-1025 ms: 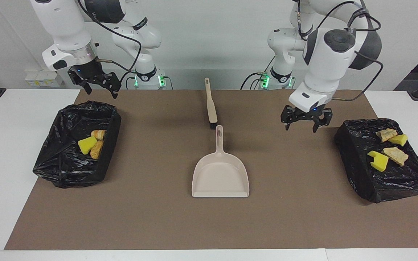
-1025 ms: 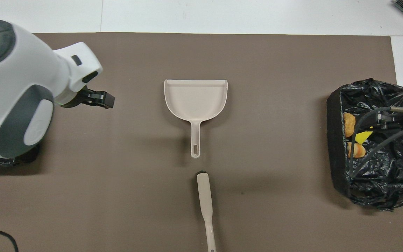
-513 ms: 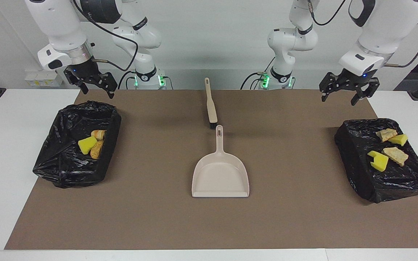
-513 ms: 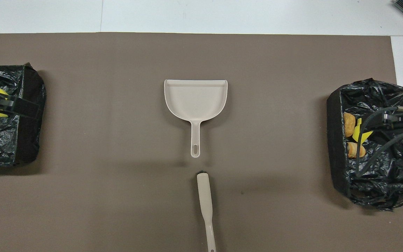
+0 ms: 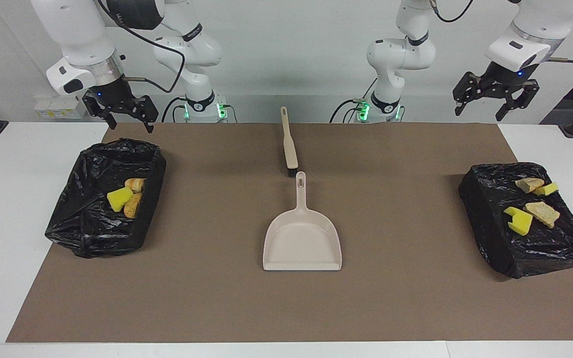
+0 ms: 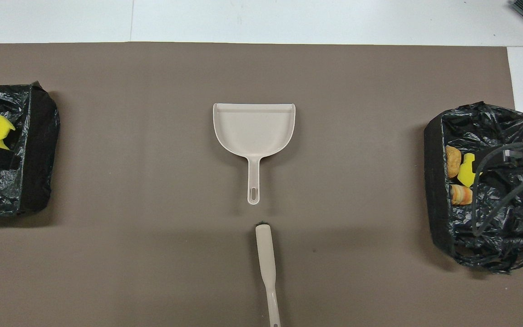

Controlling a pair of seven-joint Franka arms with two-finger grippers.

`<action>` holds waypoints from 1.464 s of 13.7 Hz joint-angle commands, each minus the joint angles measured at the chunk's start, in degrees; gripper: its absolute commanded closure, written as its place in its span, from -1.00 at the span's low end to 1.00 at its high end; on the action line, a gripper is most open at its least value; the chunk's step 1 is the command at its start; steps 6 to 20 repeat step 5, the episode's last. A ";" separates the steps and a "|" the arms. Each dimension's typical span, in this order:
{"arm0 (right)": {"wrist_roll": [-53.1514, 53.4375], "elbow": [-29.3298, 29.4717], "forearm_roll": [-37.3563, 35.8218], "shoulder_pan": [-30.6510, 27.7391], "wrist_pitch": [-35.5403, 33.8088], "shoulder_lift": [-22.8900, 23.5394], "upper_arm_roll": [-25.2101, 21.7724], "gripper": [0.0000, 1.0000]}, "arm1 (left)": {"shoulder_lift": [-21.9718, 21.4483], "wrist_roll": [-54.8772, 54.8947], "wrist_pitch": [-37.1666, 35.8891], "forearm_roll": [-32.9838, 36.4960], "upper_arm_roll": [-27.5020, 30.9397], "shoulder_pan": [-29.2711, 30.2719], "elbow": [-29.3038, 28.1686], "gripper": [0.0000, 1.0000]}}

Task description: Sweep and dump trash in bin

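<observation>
The trash lies in two black-lined bins. In the bin (image 5: 92, 233) at the right arm's end lie a yellow sponge piece (image 5: 119, 199) and two orange-brown lumps (image 5: 136, 184). In the bin (image 5: 540, 253) at the left arm's end lie yellow pieces (image 5: 518, 220) and tan lumps (image 5: 542, 213). My right gripper (image 5: 127, 122) hangs open and empty above its bin. Over the other bin, my left gripper (image 5: 479, 113) is raised high, open and empty. From overhead both bins (image 6: 434, 181) show with trash (image 6: 466, 164) inside.
A beige dustpan (image 5: 301, 241) lies mid-mat with its handle toward the robots. A beige brush (image 5: 290, 146) lies in line with it, nearer to the robots, bristles by the handle's tip. The brown mat (image 5: 207, 278) covers most of the white table.
My left gripper has risen from well above the mat beside its bin to high over the bin. My right gripper has barely moved.
</observation>
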 commanded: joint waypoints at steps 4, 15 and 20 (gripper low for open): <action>-3.01 1.43 -0.46 0.16 -0.37 0.49 -0.34 -1.00 | -0.64 0.03 0.34 -0.20 -2.78 2.93 -1.19 -1.00; -2.83 1.52 0.50 -0.10 -0.45 0.49 -0.43 -1.00 | -0.72 -0.15 0.52 -0.20 -2.78 2.85 -1.27 -1.00; -2.83 1.52 0.50 -0.10 -0.45 0.49 -0.43 -1.00 | -0.72 -0.15 0.52 -0.20 -2.78 2.85 -1.27 -1.00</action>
